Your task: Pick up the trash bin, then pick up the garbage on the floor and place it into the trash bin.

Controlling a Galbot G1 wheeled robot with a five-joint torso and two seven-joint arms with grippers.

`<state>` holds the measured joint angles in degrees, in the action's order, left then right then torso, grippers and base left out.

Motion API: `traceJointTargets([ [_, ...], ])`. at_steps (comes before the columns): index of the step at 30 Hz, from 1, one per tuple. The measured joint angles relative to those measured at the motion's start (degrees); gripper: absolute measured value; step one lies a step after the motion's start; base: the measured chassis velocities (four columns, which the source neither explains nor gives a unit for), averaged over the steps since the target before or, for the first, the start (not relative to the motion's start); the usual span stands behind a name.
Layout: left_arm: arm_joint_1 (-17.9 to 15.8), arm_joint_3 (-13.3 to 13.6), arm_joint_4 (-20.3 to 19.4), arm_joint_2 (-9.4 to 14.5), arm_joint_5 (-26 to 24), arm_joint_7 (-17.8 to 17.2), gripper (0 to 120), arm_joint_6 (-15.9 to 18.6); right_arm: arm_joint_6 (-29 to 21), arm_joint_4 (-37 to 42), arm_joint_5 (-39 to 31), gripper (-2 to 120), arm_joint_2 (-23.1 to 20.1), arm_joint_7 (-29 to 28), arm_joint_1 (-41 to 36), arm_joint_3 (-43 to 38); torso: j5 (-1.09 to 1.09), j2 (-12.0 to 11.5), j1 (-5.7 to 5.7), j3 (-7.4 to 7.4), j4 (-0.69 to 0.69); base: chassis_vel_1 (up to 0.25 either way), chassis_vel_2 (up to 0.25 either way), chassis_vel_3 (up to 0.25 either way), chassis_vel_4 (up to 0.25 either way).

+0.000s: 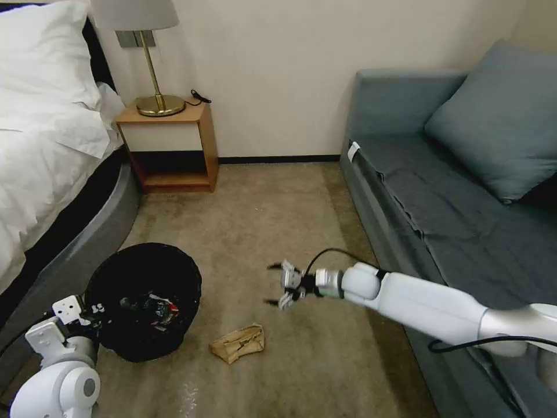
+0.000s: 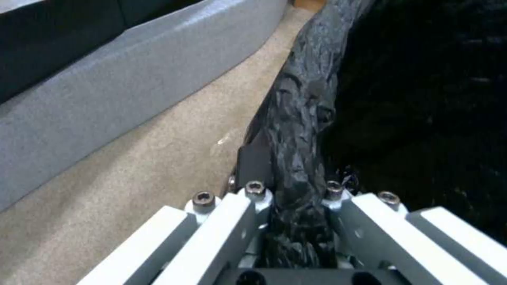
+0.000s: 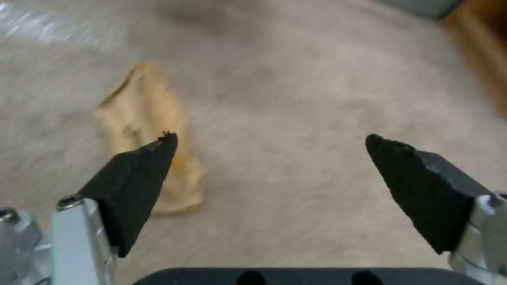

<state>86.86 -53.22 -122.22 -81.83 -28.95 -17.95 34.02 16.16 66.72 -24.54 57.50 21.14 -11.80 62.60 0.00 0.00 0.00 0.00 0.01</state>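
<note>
The black bag-lined trash bin (image 1: pixel 143 300) sits at the lower left with red and dark litter inside. My left gripper (image 1: pixel 90 316) is shut on its near rim; in the left wrist view the crinkly bag rim (image 2: pixel 298 130) runs between the fingers of the left gripper (image 2: pixel 296 190). A crumpled tan paper bag (image 1: pixel 238 343) lies on the carpet to the right of the bin. My right gripper (image 1: pixel 272 284) hovers open above and to the right of that paper bag (image 3: pixel 150 130), with nothing between its black fingertips (image 3: pixel 138 174).
A bed (image 1: pixel 52 174) with a grey base runs along the left, close to the bin. A wooden nightstand (image 1: pixel 171 145) with a lamp stands at the back wall. A grey-blue sofa (image 1: pixel 452 197) lines the right side. Carpet lies between them.
</note>
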Motion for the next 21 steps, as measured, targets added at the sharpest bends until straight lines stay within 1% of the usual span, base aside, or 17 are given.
traceJointTargets([
  [2, 0.03, -0.03, -0.09, -0.04, 0.01, 0.01, 3, -0.02, 0.39, -0.73, -0.21, 93, 0.42, 0.0, -0.16, 0.8, 0.0, 0.0, 0.0, 0.0, -0.01, 0.0, 0.0, 0.0, 0.0],
  [4, 0.14, -0.1, -0.26, -0.14, 0.01, 0.05, 3, -0.08, 1.2, -2.35, -1.24, 93, 1.82, -0.02, -0.64, 2.77, 0.0, 0.0, 0.0, 0.0, -0.02, 0.0, 0.0, 0.0, 0.0],
  [6, 0.3, -0.1, -0.42, -0.34, 0.08, 0.1, 3, -0.11, 2.52, -4.64, -1.94, 95, 4.15, -0.23, -1.27, 4.74, -0.01, 0.0, 0.0, 0.0, -0.03, 0.0, 0.0, 0.0, 0.0],
  [7, 0.3, -0.1, -0.42, -0.34, 0.08, 0.1, 3, -0.11, 2.52, -4.64, -1.94, 95, 4.15, -0.23, -1.27, 4.74, -0.01, 0.0, 0.0, 0.0, -0.03, 0.0, 0.0, 0.0, 0.0],
  [10, 0.48, -0.01, -0.89, -0.88, 0.27, 0.13, 3, -0.13, 4.66, -8.9, -2.17, 95, 10.27, -0.44, -1.92, 7.25, 0.0, 0.0, 0.0, 0.0, 0.0, 0.0, 0.0, 0.0, 0.0],
  [11, 0.49, -0.01, -0.97, -1.02, 0.34, 0.14, 3, -0.15, 4.97, -9.83, -2.34, 95, 11.64, -0.49, -1.92, 7.72, -0.01, 0.0, 0.0, 0.0, 0.02, 0.0, 0.0, 0.0, 0.0],
  [12, 0.49, -0.01, -0.97, -1.02, 0.34, 0.14, 3, -0.15, 4.97, -9.83, -2.34, 95, 11.64, -0.49, -1.92, 7.72, -0.01, 0.0, 0.0, 0.0, 0.02, 0.0, 0.0, 0.0, 0.0],
  [14, 0.59, -0.06, -1.12, -1.25, 0.47, 0.11, 3, -0.21, 5.43, -12.06, -2.58, 95, 14.09, -0.49, -1.92, 8.79, -0.01, 0.0, 0.0, 0.0, 0.02, 0.0, 0.0, 0.0, 0.0],
  [19, 1.03, -0.34, -1.47, -1.5, 0.47, 0.24, 3, -0.52, 6.26, -16.05, -2.67, 95, 16.73, 0.1, -2.37, 10.4, -0.01, 0.0, 0.0, 0.0, -0.01, 0.0, 0.0, 0.0, 0.0],
  [21, 1.09, -0.45, -1.59, -1.58, 0.48, 0.26, 3, -0.55, 6.41, -16.91, -2.58, 94, 17.11, 0.33, -2.57, 10.61, -0.01, 0.0, 0.0, 0.0, -0.01, 0.0, 0.0, 0.0, 0.0],
])
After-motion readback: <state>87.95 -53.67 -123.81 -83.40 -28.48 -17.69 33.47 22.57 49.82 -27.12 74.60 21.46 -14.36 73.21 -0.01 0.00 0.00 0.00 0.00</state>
